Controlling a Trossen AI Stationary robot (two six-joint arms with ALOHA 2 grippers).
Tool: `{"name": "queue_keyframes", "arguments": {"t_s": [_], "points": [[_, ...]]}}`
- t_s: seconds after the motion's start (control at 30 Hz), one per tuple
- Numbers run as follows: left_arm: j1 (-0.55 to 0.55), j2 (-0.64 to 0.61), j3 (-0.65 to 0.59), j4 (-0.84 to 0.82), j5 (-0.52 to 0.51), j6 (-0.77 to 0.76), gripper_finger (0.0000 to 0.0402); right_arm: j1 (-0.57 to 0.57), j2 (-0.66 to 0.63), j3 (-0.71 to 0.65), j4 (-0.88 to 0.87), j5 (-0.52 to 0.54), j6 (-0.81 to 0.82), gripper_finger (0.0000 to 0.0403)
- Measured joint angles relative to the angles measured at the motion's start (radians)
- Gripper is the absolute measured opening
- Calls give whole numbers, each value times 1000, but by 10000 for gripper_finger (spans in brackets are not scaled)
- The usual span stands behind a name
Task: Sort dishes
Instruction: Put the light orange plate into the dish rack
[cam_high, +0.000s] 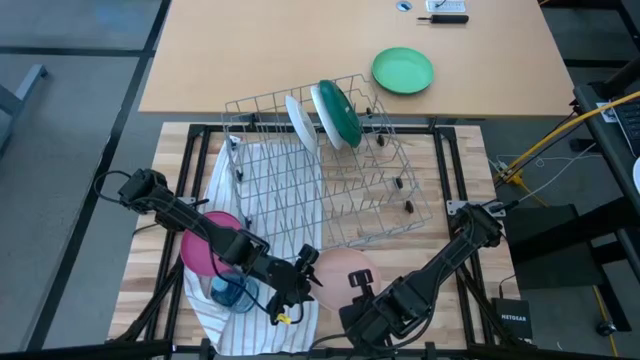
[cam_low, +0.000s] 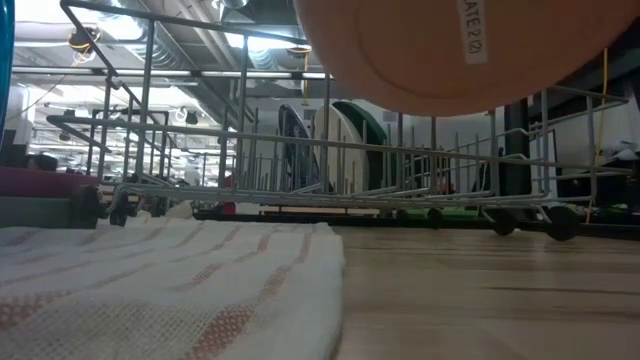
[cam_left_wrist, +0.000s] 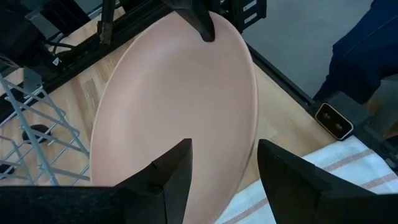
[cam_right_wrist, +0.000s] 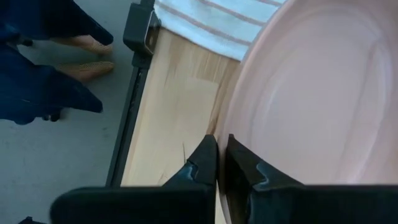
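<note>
The pale pink plate hangs lifted off the near edge of the wooden table, just right of the striped towel. We see the right gripper pinching its rim, fingers pressed nearly together, while the left gripper stands part open at the plate's opposite edge, not yet gripping.

We judge this a handover or a carry toward the wire rack, where a white plate and a green-backed plate already stand in slots at the far end. Next the plate must be turned on edge and lined up with a free slot.

A magenta plate waits on the towel at the near left. Beyond the table we make out a ceiling with strip lights.
</note>
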Motion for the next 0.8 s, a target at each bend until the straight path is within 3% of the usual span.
{"name": "queue_keyframes", "arguments": {"t_s": [0.37, 0.8], "points": [[0, 0, 0, -11, 71, -3, 170, -24, 0, 1, 4, 20, -51, 15], [3, 2, 0, -10, 72, 4, 170, -27, 0, 1, 14, 19, -56, 16]]}}
